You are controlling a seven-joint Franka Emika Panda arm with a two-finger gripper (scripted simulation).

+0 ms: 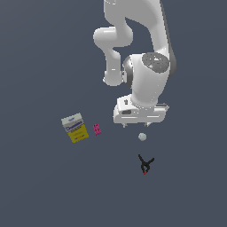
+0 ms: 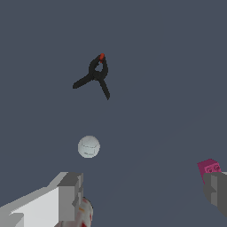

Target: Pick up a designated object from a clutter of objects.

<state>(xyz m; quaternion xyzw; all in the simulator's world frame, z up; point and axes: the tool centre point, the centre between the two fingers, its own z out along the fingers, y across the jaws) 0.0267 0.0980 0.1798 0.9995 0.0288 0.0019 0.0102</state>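
The pincer point(image 2: 144, 195) is seen with its fingers spread wide apart and nothing held between them; the white ball point(image 2: 88, 146) lies untouched on the floor just ahead of one fingertip, with the black clamp point(image 2: 96, 75) farther beyond. The grasp is judged not yet begun: centring, descent, closing and lifting remain

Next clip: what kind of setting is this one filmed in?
A simulated tabletop, not a real room: a flat, featureless grey surface, a cleanly rendered white arm, and small scattered props such as a white ball, a black clamp and a yellow-white-blue box.
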